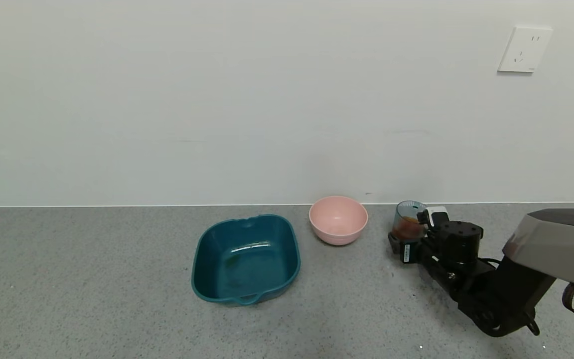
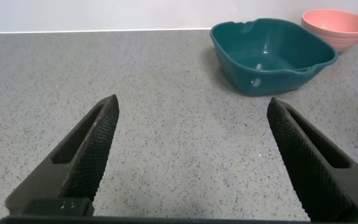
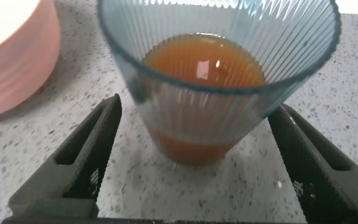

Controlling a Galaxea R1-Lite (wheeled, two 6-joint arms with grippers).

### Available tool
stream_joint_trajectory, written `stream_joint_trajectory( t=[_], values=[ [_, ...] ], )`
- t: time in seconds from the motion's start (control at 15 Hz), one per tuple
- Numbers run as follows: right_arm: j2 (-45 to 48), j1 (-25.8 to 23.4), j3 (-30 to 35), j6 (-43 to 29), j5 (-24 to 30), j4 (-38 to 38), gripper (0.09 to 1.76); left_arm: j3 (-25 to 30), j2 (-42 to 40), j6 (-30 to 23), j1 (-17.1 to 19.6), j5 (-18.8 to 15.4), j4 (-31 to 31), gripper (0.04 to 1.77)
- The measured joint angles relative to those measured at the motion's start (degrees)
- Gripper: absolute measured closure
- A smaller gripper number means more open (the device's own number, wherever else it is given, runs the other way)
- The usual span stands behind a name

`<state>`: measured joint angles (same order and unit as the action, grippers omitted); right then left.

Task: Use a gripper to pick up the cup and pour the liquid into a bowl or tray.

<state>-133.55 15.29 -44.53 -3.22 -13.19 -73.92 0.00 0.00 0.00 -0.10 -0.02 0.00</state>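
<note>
The cup (image 1: 408,222), a ribbed translucent blue-grey tumbler, stands on the grey counter at the right, holding red-orange liquid (image 3: 202,65). My right gripper (image 1: 413,232) is open, its two fingers either side of the cup (image 3: 216,74) with gaps to the wall, not touching. The pale-pink bowl (image 1: 338,219) stands empty just left of the cup, and its side shows in the right wrist view (image 3: 14,56). My left gripper (image 2: 191,124) is open and empty over bare counter, out of the head view.
A dark-teal squarish tray (image 1: 246,258) with handles sits left of the pink bowl, empty; it shows in the left wrist view (image 2: 272,53) with the bowl (image 2: 337,25) behind it. A white wall runs along the counter's back edge.
</note>
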Motion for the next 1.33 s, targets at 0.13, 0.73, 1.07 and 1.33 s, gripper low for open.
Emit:
stream_joint_trajectory(
  t=[0.13, 0.73, 1.07, 1.33],
  values=[
    [-0.7, -0.3, -1.5, -0.2, -0.2, -0.3, 0.14, 0.0, 0.0, 0.0, 0.0, 0.0, 0.0, 0.09],
    [-4.2, -0.4, -6.5, -1.7, -1.7, -1.0, 0.14, 0.0, 0.0, 0.0, 0.0, 0.0, 0.0, 0.09],
    [-5.3, -0.3, -8.7, -1.7, -2.2, -1.0, 0.14, 0.0, 0.0, 0.0, 0.0, 0.0, 0.0, 0.09],
    [-6.2, -0.6, -9.6, -1.7, -2.2, -1.0, 0.14, 0.0, 0.0, 0.0, 0.0, 0.0, 0.0, 0.09]
  ],
)
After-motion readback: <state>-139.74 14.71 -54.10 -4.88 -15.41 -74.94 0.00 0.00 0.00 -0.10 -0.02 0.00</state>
